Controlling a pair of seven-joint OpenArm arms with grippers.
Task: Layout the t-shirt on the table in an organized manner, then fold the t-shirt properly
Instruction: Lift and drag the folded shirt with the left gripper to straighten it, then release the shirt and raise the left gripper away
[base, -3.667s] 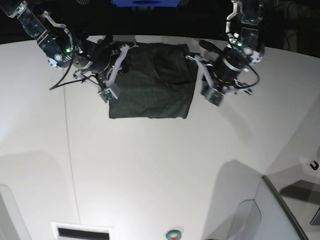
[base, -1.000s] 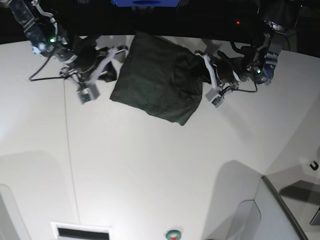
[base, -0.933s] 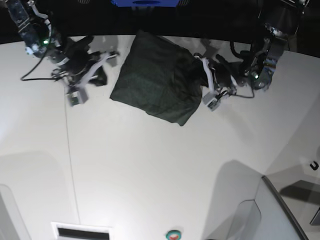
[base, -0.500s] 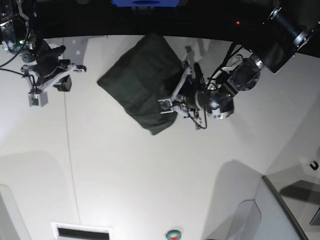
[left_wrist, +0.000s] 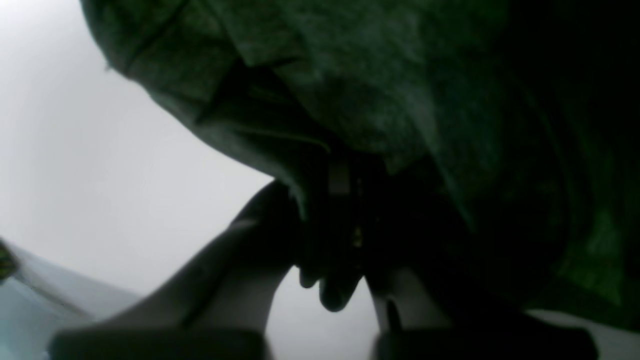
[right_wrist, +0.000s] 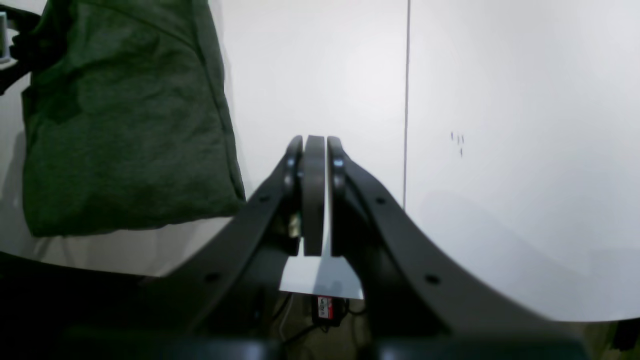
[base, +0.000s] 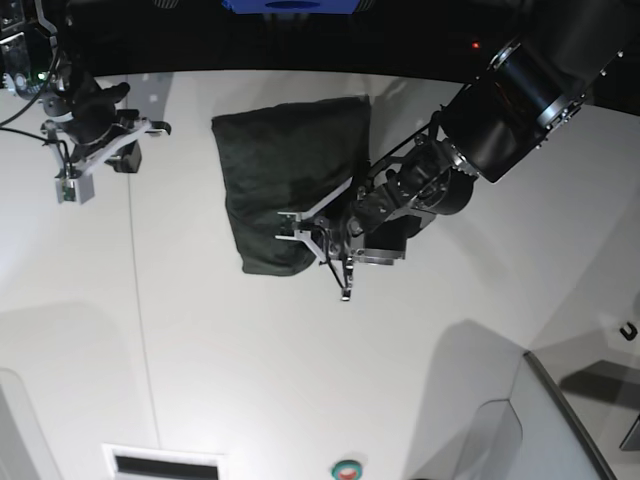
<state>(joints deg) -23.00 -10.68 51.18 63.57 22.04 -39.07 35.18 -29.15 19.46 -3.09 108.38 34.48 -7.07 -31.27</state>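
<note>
The right gripper is showing its jaws pressed flat together with nothing between them, hanging over bare white table beside the thin dark seam. In the base view this gripper is sitting at the far left, well apart from the shirt. The left gripper is pinching dark green cloth — its wrist view is showing fabric bunched and folded right over the fingers, filling most of the frame, so the jaws are reading as closed on the shirt, though the dim, blurred picture is hiding the exact grip. In the base view the left gripper is reaching in low from the right and meeting the shirt at its near right corner. The shirt is lying as a compact, roughly rectangular dark green block on the far middle of the table, its top edge close to the table's far curved edge and its near edge slightly rumpled. The right wrist view is showing the shirt off to that gripper's left side — clear of the fingers, its stitched edge running along the white surface.
</note>
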